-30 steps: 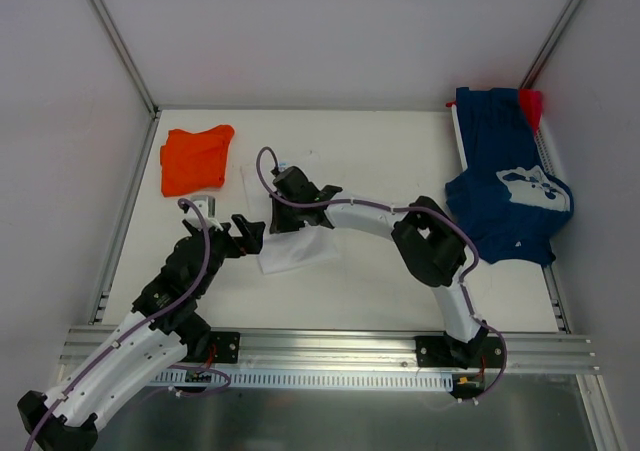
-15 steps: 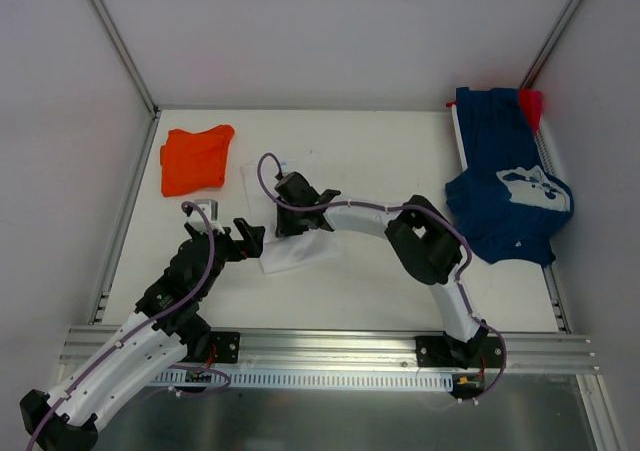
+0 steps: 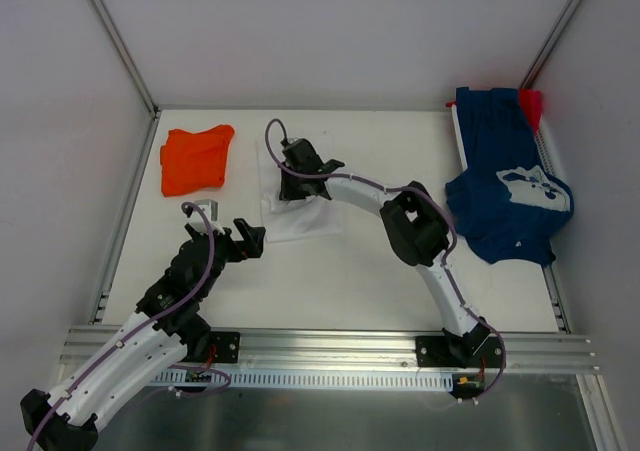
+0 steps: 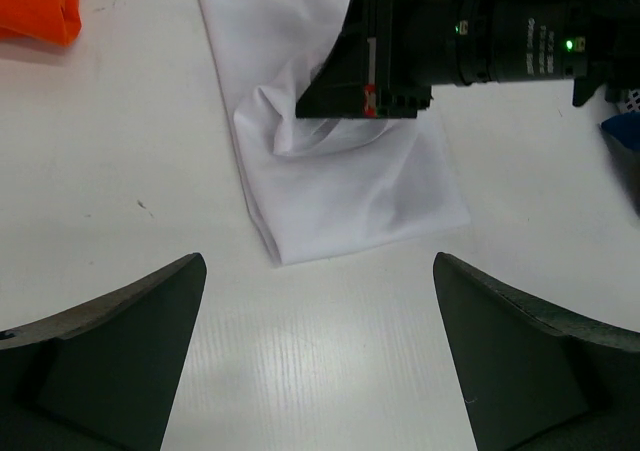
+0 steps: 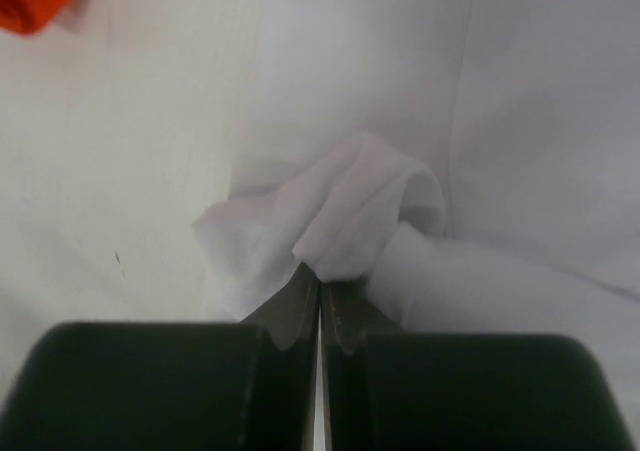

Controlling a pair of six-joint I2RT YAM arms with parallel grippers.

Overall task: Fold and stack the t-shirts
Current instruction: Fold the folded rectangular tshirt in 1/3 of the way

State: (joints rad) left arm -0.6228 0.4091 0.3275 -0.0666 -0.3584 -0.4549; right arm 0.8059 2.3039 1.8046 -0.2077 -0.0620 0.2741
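White tabletop (image 3: pixel 380 261), pale grey walls on three sides.

Right arm reaches far and left in a long bend. The right end effector (image 3: pixel 290 189) is pinched together on a raised fold of the white shirt (image 3: pixel 305 223), which lies left of centre.

Left arm angles in from the near left. The left end effector (image 3: pixel 250 239) is spread wide, just beside the shirt's near-left corner and apart from it.

Orange shirt (image 3: pixel 195 159) is folded at the far left. Navy shirt (image 3: pixel 510 196) lies at the right edge, its white print unreadable. Small red shirt (image 3: pixel 531 103) sits in the far-right corner, mostly hidden.
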